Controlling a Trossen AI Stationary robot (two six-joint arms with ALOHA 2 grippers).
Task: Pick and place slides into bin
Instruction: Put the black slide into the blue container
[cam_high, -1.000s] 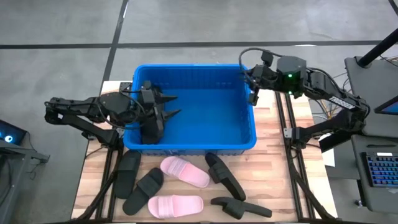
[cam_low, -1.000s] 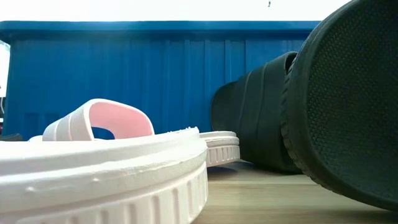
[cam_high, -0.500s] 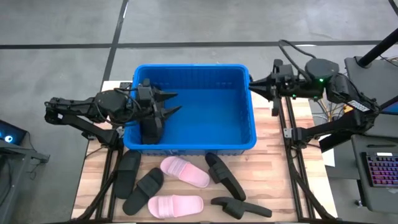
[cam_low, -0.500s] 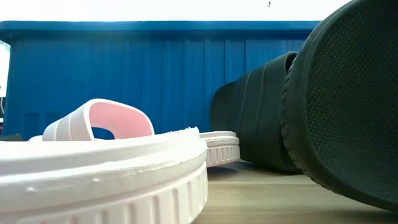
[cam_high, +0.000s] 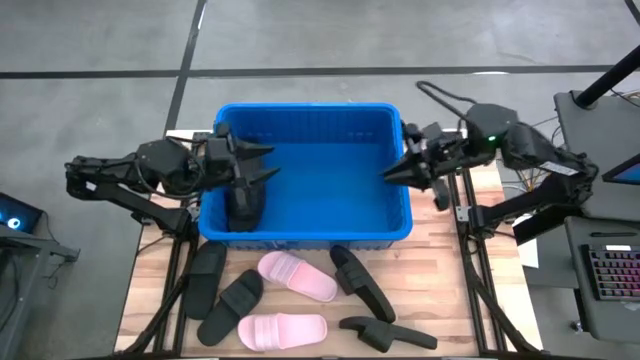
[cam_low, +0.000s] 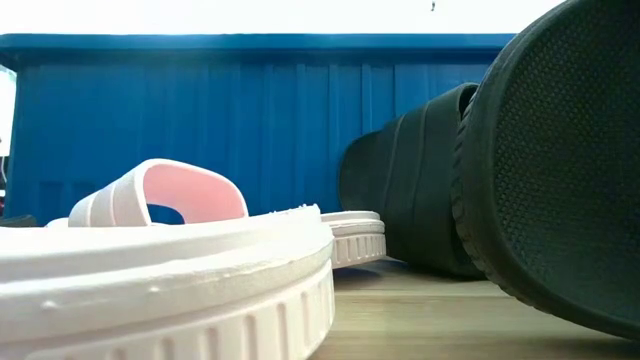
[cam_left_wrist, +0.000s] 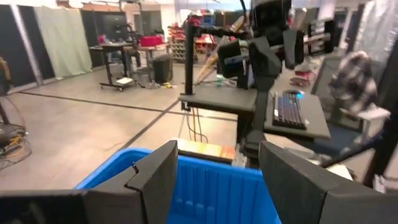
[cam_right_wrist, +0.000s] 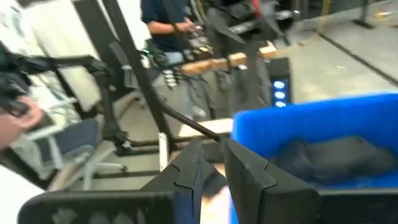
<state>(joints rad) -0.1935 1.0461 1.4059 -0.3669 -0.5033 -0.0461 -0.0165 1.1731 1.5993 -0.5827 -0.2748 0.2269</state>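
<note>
Slides lie in a loose cluster on the wooden tabletop (cam_high: 440, 290) in front of the bin (cam_high: 305, 232): I count two pale pink ones (cam_high: 297, 276) (cam_high: 282, 331) and several black ones around them, and one more black slide (cam_high: 244, 208) already sits inside the bin at its left end. From the low view a pink slide (cam_low: 160, 202) and a black one (cam_low: 420, 200) stand just before the blue gridded wall, with another pink sole and a black sole filling the foreground.

My left pincer (cam_high: 262, 163) hangs over the left part of the bin, just above and beside the black slide inside it, with its fingers (cam_left_wrist: 152, 180) spread apart and nothing between them. In the left wrist view I look across the far blue rim toward the right arm and a keyboard stand behind it.

My right pincer (cam_high: 390, 176) points in at the bin's right wall, close to the rim. Its two fingers (cam_right_wrist: 245, 171) stand nearly together with only a thin gap, and I see nothing held. Its wrist view shows the bin with the dark slide in it, and a person in the room beyond.
</note>
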